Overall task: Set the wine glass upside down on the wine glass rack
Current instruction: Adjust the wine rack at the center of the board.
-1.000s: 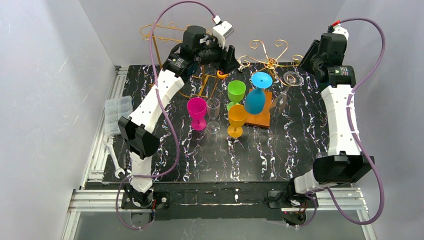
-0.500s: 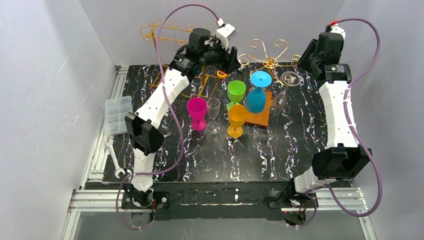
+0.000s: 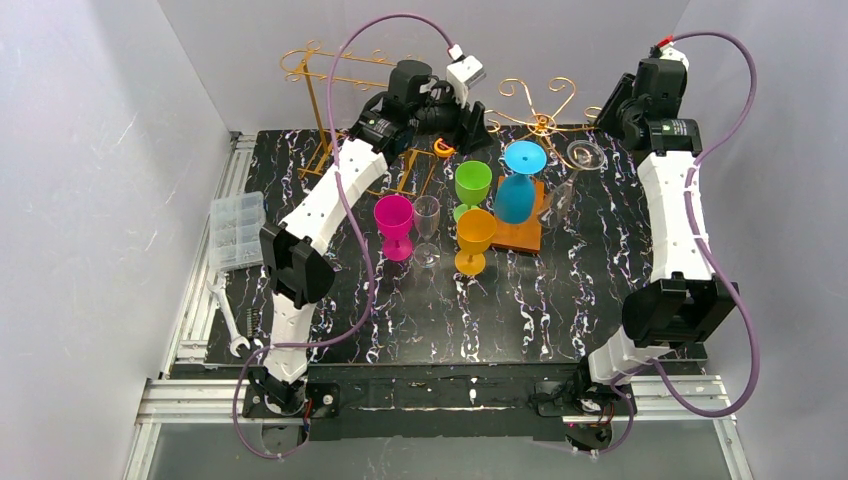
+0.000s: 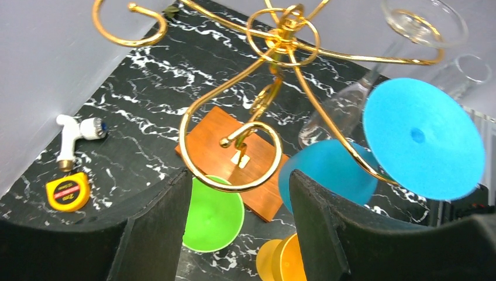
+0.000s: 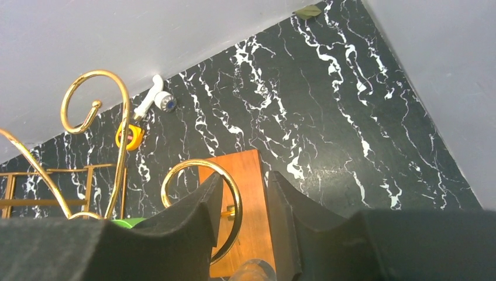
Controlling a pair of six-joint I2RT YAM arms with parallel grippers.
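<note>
Top cam: clear wine glass (image 3: 563, 200) hangs upside down on the gold rack (image 3: 543, 125), foot hooked on a rack arm at the right, bowl down just beside the wooden base (image 3: 522, 238). Blue glass (image 3: 518, 185) also inverted on the rack, next to it. Green (image 3: 472, 183), orange (image 3: 475, 235), pink (image 3: 394, 225) and a 2nd clear glass (image 3: 427, 228) stand upright on the table. L gripper (image 3: 480, 122) is up at the rack's left side, R gripper (image 3: 610, 115) up at its right end, apart from the hung glass. L wrist cam: L gripper (image 4: 240, 175) jaws wide, nothing in them; the gap looks onto a rack curl (image 4: 234, 158) and the green glass (image 4: 213, 216). Wine glass (image 4: 345, 105) at upper right, foot over the rack arm, beside the blue glass (image 4: 424, 137). Yellow tape measure (image 4: 67, 192) and white nozzle (image 4: 73, 134) on the table at left. R wrist cam: R gripper (image 5: 245, 178) jaws at a narrow gap, nothing clearly gripped; blurred bit at the frame's bottom edge, can't ID. Rack curl (image 5: 202, 163) and wooden base (image 5: 240, 161) lie beyond the fingers.
</note>
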